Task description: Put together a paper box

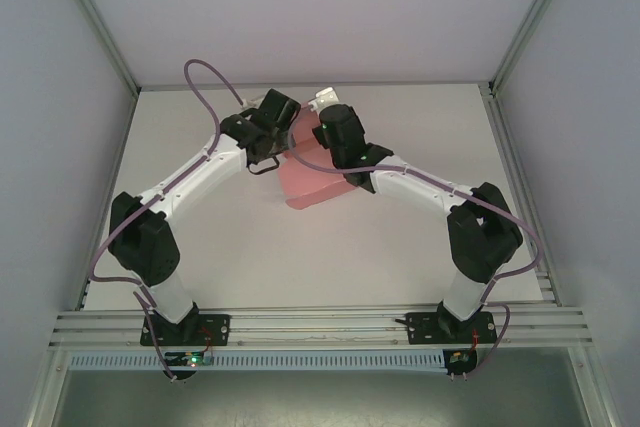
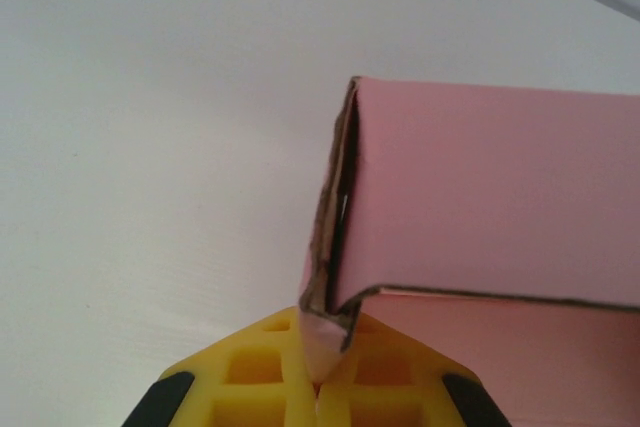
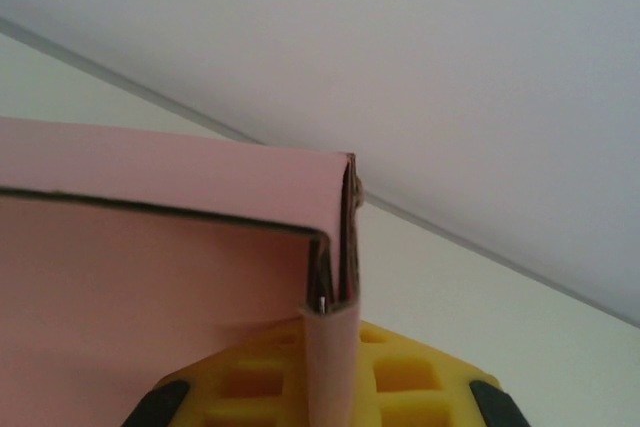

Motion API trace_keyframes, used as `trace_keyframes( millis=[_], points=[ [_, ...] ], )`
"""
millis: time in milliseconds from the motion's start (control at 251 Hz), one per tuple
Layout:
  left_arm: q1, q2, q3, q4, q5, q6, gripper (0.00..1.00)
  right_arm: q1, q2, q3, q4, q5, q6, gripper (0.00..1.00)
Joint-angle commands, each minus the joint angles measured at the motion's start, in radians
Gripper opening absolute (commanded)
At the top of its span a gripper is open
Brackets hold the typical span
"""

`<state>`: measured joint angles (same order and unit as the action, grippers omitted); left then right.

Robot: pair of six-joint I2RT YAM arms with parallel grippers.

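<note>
You had the paper box (image 2: 480, 197) slung between the jaws: your left gripper (image 2: 318, 392) pinched one corner flap, your right gripper (image 3: 330, 377) the opposite one. Drawing the jaws apart could have torn the thin card or slipped a flap free.
</note>
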<state>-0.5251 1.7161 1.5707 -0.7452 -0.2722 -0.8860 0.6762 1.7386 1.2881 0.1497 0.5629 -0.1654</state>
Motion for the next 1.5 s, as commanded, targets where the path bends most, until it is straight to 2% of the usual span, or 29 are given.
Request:
trace_keyframes(
  millis=[0, 72, 108, 184, 259, 291, 323, 339, 363, 371, 451, 487, 555, 603, 670, 730, 802, 882, 938, 978, 1046, 1137, 1281, 1377, 1449, 1480, 1496],
  points=[
    [0.037, 0.002, -0.029, -0.245, -0.27, -0.136, 0.0, -0.07, 0.011, -0.051, 0.064, 0.339, -0.042, 0.03],
    [0.037, -0.007, -0.045, -0.19, -0.229, -0.091, 0.0, -0.076, 0.01, -0.07, 0.078, 0.28, -0.045, 0.04],
    [0.037, -0.009, -0.047, -0.154, -0.201, -0.052, 0.0, -0.073, -0.001, -0.089, 0.106, 0.217, -0.048, 0.08],
    [0.036, -0.018, -0.057, -0.037, -0.126, 0.069, 0.0, -0.077, -0.048, -0.124, 0.099, -0.128, -0.065, 0.17],
    [0.035, -0.024, -0.073, 0.078, -0.082, 0.16, 0.0, -0.093, -0.099, -0.161, 0.12, -0.557, -0.069, 0.43],
    [0.034, -0.028, -0.075, 0.121, -0.077, 0.195, 0.0, -0.105, -0.11, -0.168, 0.141, -0.692, -0.029, 0.57],
    [0.036, -0.03, -0.075, 0.167, -0.063, 0.258, 0.0, -0.122, -0.117, -0.167, 0.158, -0.822, 0.007, 0.65],
    [0.035, -0.029, -0.072, 0.183, -0.062, 0.286, 0.0, -0.135, -0.12, -0.167, 0.167, -0.905, 0.026, 0.73],
    [0.033, -0.029, -0.067, 0.204, -0.07, 0.324, 0.0, -0.154, -0.124, -0.17, 0.201, -1.008, 0.075, 0.94],
    [0.035, -0.03, -0.066, 0.211, -0.07, 0.339, 0.0, -0.161, -0.125, -0.173, 0.217, -1.035, 0.097, 0.97],
    [0.038, -0.044, -0.087, 0.318, -0.092, 0.552, 0.0, -0.233, -0.134, -0.217, 0.452, -1.277, 0.341, 0.98],
    [0.044, -0.053, -0.1, 0.355, -0.101, 0.639, 0.0, -0.27, -0.137, -0.237, 0.575, -1.341, 0.473, 0.98],
    [0.067, -0.074, -0.128, 0.417, -0.032, 0.871, 0.0, -0.336, -0.133, -0.262, 0.769, -1.432, 0.706, 0.98],
    [0.087, -0.08, -0.148, 0.427, 0.035, 1.069, 0.0, -0.381, -0.131, -0.267, 0.823, -1.446, 0.836, 0.98],
    [0.106, -0.08, -0.163, 0.433, 0.038, 1.307, 0.0, -0.442, -0.134, -0.263, 0.802, -1.474, 0.93, 0.98],
    [0.112, -0.079, -0.172, 0.42, 0.05, 1.507, 0.0, -0.495, -0.15, -0.277, 0.767, -1.487, 0.942, 0.98],
    [0.111, -0.075, -0.135, 0.329, 0.093, 1.698, 0.0, -0.548, -0.202, -0.312, 0.668, -1.426, 0.903, 0.98],
    [0.108, -0.064, -0.079, 0.254, 0.136, 1.883, 0.0, -0.569, -0.31, -0.325, 0.364, -1.258, 0.695, 0.98],
    [0.096, -0.055, -0.065, 0.249, 0.135, 2.043, 0.0, -0.557, -0.386, -0.28, 0.04, -1.014, 0.51, 0.98],
    [0.082, -0.046, -0.071, 0.264, 0.119, 2.155, 0.0, -0.549, -0.426, -0.258, -0.113, -0.862, 0.405, 0.98],
    [0.048, -0.02, -0.086, 0.264, 0.077, 2.367, 0.0, -0.557, -0.489, -0.269, -0.231, -0.684, 0.354, 0.98],
    [-0.005, 0.041, -0.121, 0.304, -0.028, 2.628, 0.0, -0.584, -0.585, -0.325, -0.278, -0.615, 0.349, 0.98],
    [-0.075, 0.133, -0.137, 0.349, -0.026, 2.858, 0.0, -0.586, -0.699, -0.379, -0.352, -0.531, 0.331, 0.98],
    [-0.112, 0.174, -0.07, 0.257, 0.087, 2.92, 0.0, -0.587, -0.733, -0.383, -0.408, -0.507, 0.318, 0.98],
    [-0.142, 0.199, -0.061, 0.266, 0.166, 2.991, 0.0, -0.586, -0.74, -0.377, -0.446, -0.501, 0.323, 0.98],
    [-0.158, 0.204, -0.063, 0.259, 0.198, 3.022, 0.12, -0.586, -0.74, -0.371, -0.461, -0.508, 0.319, 0.98],
    [-0.166, 0.206, -0.067, 0.265, 0.212, 3.034, 0.14, -0.586, -0.74, -0.37, -0.466, -0.512, 0.319, 0.98]
  ],
)
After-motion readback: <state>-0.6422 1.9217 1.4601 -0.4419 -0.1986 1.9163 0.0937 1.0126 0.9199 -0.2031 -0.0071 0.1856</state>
